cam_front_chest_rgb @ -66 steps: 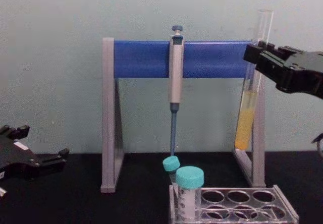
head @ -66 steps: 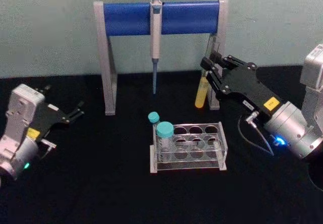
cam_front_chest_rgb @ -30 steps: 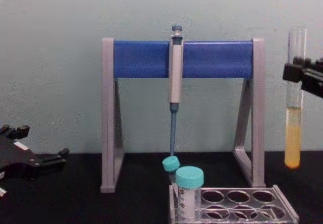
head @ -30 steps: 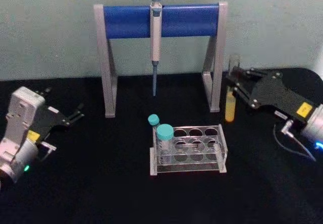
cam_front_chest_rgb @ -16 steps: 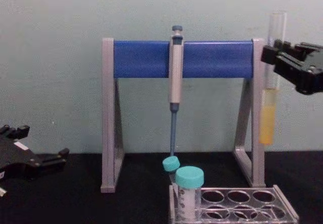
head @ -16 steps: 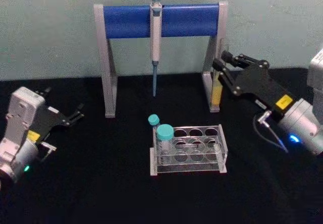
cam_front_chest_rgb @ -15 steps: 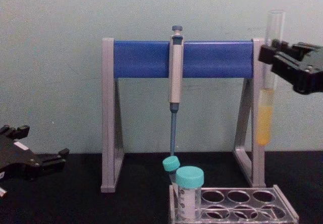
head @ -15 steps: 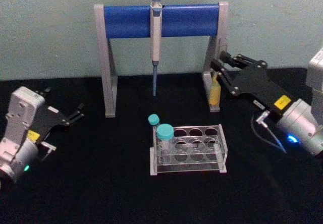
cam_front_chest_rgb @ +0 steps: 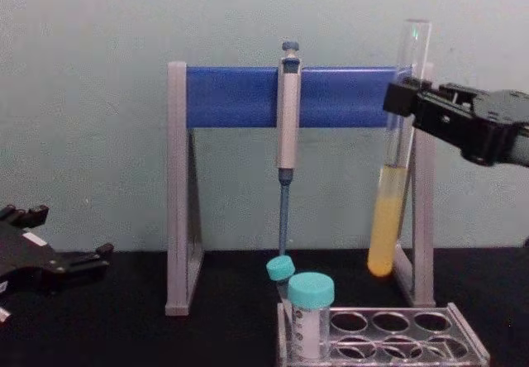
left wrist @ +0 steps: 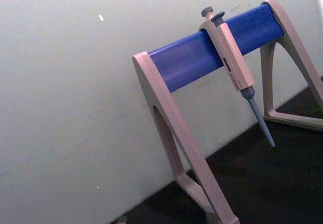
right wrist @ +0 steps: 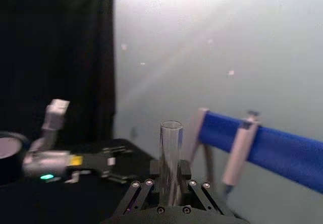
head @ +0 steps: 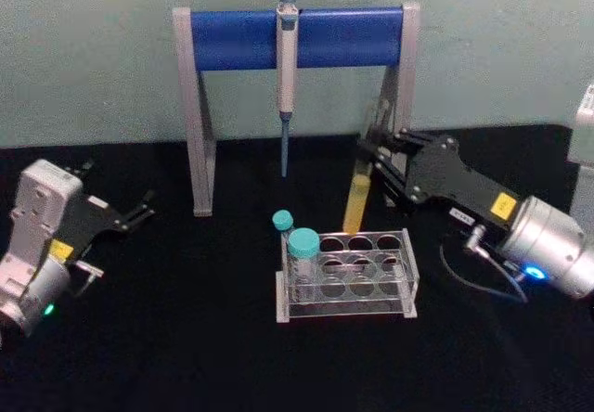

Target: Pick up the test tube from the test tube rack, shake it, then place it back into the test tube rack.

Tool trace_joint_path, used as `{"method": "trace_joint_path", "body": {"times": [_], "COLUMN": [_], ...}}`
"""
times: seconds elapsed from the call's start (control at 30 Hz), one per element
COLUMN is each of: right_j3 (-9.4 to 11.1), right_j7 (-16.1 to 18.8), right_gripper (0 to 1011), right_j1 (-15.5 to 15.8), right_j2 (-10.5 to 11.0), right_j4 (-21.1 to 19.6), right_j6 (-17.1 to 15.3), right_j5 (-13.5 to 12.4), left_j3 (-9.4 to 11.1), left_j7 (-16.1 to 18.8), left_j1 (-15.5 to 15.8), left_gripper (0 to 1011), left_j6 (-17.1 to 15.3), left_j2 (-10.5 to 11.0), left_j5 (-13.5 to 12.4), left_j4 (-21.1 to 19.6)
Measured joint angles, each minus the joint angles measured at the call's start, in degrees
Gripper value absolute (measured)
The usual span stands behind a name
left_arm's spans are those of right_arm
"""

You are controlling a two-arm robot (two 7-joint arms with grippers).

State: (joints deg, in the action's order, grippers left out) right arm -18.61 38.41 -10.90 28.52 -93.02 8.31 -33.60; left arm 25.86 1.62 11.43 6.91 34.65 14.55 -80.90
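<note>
Head view: the right gripper (head: 375, 164) is clamped on the upper part of the test tube (head: 356, 199), which is out of the rack (head: 406, 265) and tilted, its yellow-filled end hanging just over the back row of holes. I judge this to be the shaking step or the start of the return. The next move calls for setting the tube upright, lining its round bottom over a free hole and lowering it straight. Two teal-capped tubes (head: 303, 243) fill the rack's left end, so the free holes lie to their right. The left gripper (head: 119, 194) rests parked on the table (head: 186, 338) well to the left, fingers spread.

Left wrist view: the stand (left wrist: 174, 133) with its blue bar carries the pipette (left wrist: 229, 57).

Right wrist view: the tube's open mouth rises from between the gripper's fingers (right wrist: 135, 196).

Chest view: the tube's bottom hangs clear above the rack's top plate. The stand's right leg (cam_front_chest_rgb: 424, 243), just behind the tube, is the nearest thing to knock.
</note>
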Motion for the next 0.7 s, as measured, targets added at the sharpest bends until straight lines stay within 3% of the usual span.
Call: {"method": "trace_joint_path", "body": {"times": [0.17, 0.2, 0.27, 0.43, 0.5, 0.7], "right_j3": [0.45, 0.45, 1.21, 1.91, 2.21, 2.48], "right_j7": [5.04, 5.04, 6.21, 5.71, 4.03, 0.40], "right_gripper": [228, 228, 228, 228, 229, 229], "right_j1": [0.32, 0.32, 0.94, 1.76, 2.01, 1.82], "right_j2": [3.79, 3.79, 5.91, 8.40, 9.83, 10.18], "right_j4": [-0.88, -0.88, -1.42, -2.03, -2.11, -1.43], "right_j6": [-2.39, -2.39, -2.96, -2.84, -2.24, -0.28], "right_j5": [-4.98, -4.98, -6.43, -6.08, -4.48, -1.67], "left_j3": [0.00, 0.00, 0.00, 0.00, 0.00, 0.00], "left_j7": [0.00, 0.00, 0.00, 0.00, 0.00, 0.00], "left_j1": [0.00, 0.00, 0.00, 0.00, 0.00, 0.00], "left_gripper": [1001, 1001, 1001, 1001, 1001, 1001], "left_j6": [0.00, 0.00, 0.00, 0.00, 0.00, 0.00], "left_j2": [0.00, 0.00, 0.00, 0.00, 0.00, 0.00], "left_j5": [0.00, 0.00, 0.00, 0.00, 0.00, 0.00], "left_j4": [0.00, 0.00, 0.00, 0.00, 0.00, 0.00]}}
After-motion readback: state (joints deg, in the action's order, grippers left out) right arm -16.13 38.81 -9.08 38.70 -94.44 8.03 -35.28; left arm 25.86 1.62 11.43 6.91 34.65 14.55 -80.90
